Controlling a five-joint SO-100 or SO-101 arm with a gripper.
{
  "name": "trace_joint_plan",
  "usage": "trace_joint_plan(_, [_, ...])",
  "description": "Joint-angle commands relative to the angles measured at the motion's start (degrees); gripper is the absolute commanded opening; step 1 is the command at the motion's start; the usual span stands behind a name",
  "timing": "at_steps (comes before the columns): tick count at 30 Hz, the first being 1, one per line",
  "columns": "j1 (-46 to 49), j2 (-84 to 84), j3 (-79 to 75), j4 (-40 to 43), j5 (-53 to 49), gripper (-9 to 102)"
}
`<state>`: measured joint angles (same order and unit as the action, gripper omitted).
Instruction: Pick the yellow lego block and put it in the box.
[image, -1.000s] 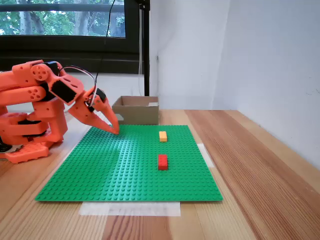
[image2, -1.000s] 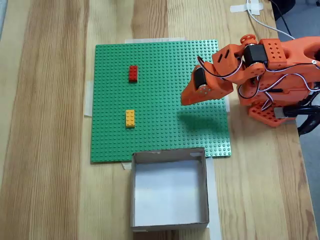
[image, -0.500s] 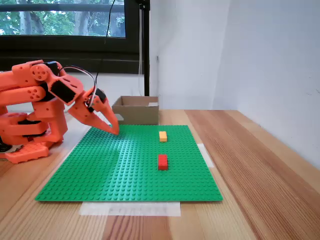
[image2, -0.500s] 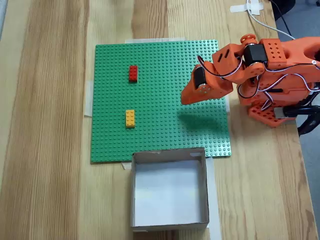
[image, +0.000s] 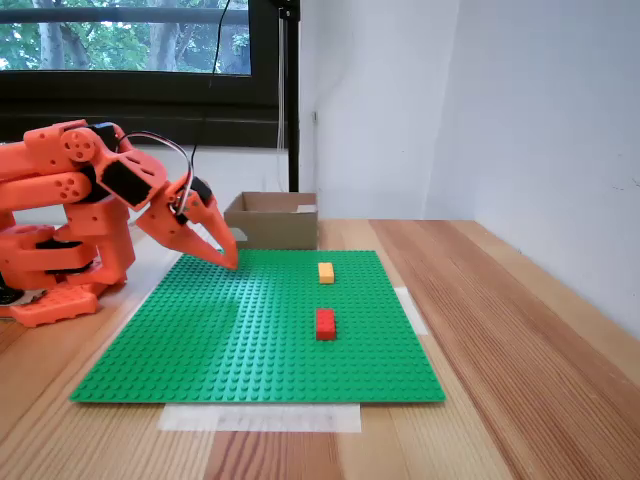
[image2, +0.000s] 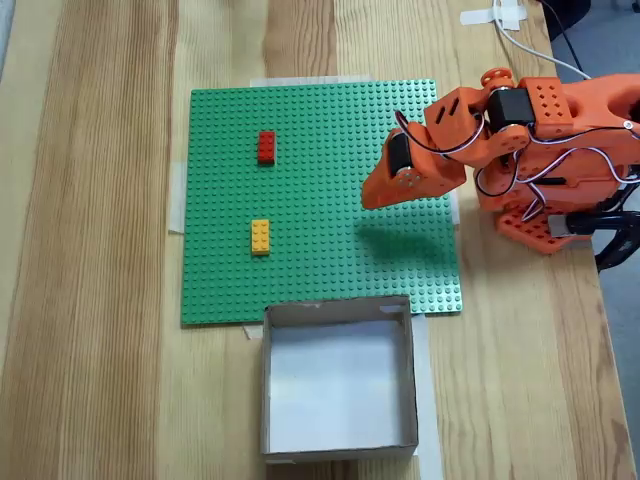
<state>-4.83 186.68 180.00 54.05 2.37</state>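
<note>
The yellow lego block (image: 326, 272) (image2: 260, 236) lies on the green baseplate (image: 250, 330) (image2: 320, 130). A red brick (image: 325, 324) (image2: 266, 146) lies on the same plate, apart from it. The brown cardboard box (image: 272, 221) (image2: 339, 435) stands open and empty at one edge of the plate. My orange gripper (image: 230, 260) (image2: 368, 197) hangs shut just above the plate near the arm's side, well away from the yellow block, with nothing in it.
The orange arm's base (image: 55, 270) (image2: 560, 150) stands on the wooden table (image: 520, 330) beside the plate. White tape holds the plate's edges. A white wall runs along the table's right side in the low fixed view. A cable (image2: 530, 45) lies near the base.
</note>
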Motion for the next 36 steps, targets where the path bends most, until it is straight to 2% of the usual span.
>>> trace_joint_plan(1, [-0.1, 0.3, 0.4, -0.7, 0.3, -1])
trace_joint_plan(10, [0.0, -0.6, -0.1, -0.9, 0.4, -1])
trace_joint_plan(16, [-0.2, -1.5, -2.4, 1.8, 0.0, -1])
trace_joint_plan(36, [-0.2, -19.3, -21.6, 6.9, 0.2, 1])
